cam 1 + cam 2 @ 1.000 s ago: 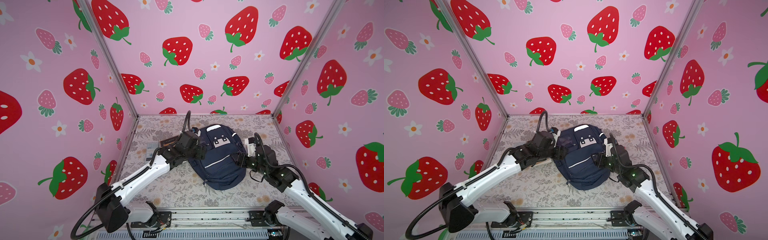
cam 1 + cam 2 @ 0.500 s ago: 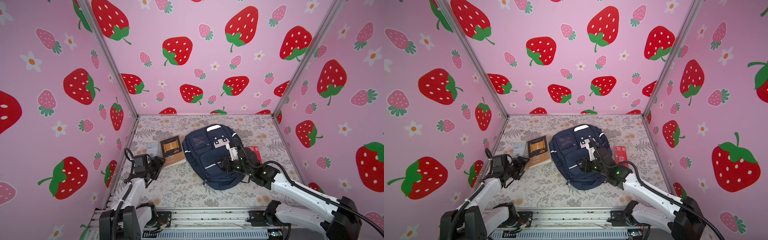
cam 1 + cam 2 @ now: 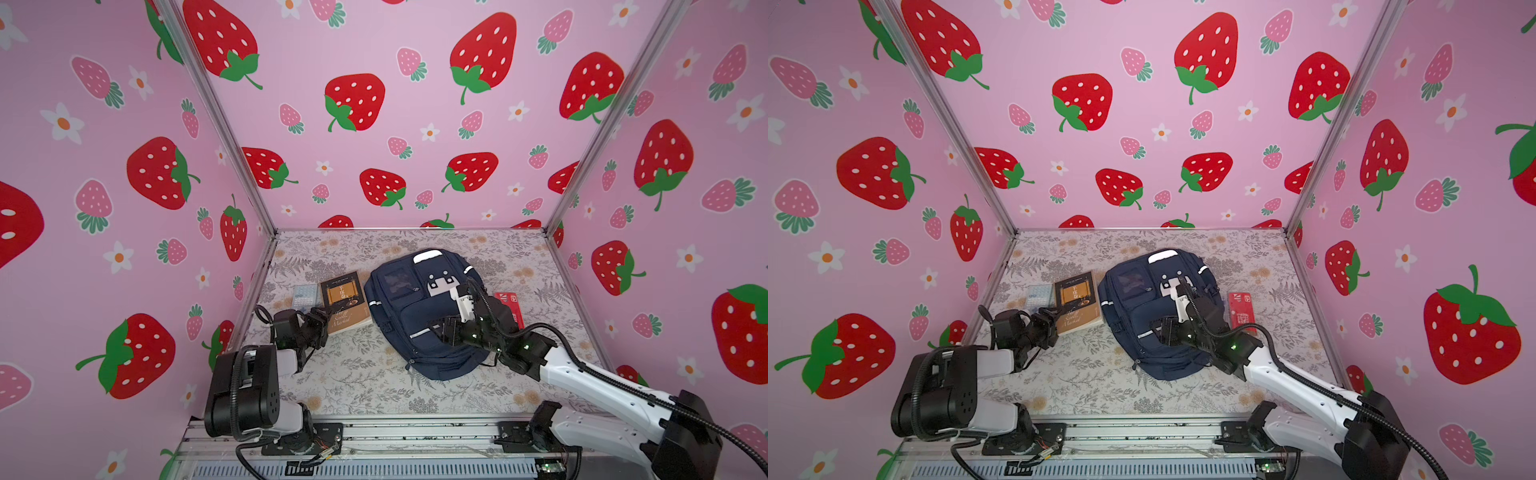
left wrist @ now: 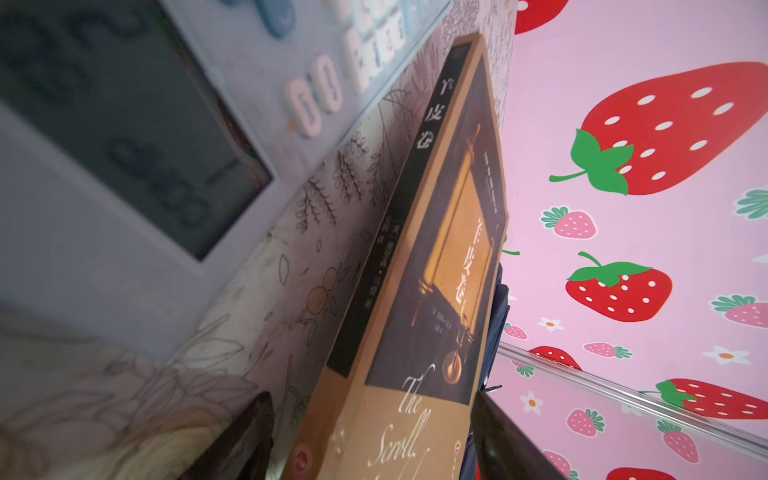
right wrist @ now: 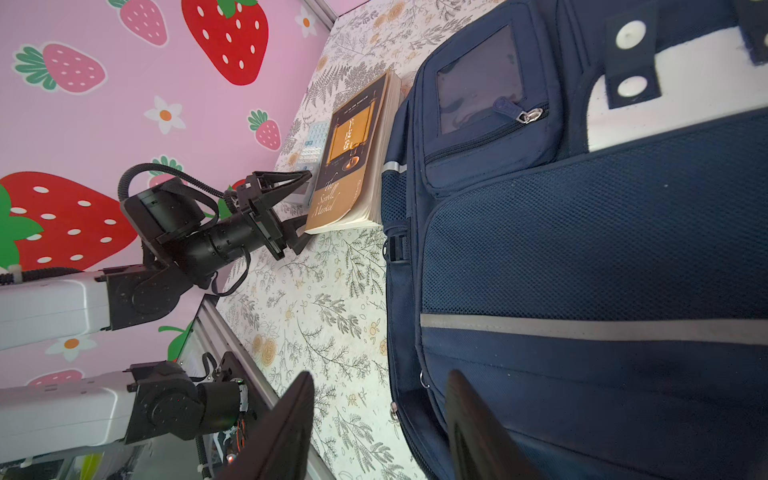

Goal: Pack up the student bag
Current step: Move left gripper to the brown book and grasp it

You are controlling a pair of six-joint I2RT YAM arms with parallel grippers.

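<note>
We have the left tool [image 3: 323,321], jaws wide, astride the book's [image 3: 344,299] near corner; the student bag [image 3: 409,320] lies just beside it, rightward.

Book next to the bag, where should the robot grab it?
Grip the book by its near short edge, coming in low from the robot's side with the left tool, which is open right there. The book lies flat. The bag crowds its right edge and the calculator sits at its left, so the near edge looks freest.
</note>
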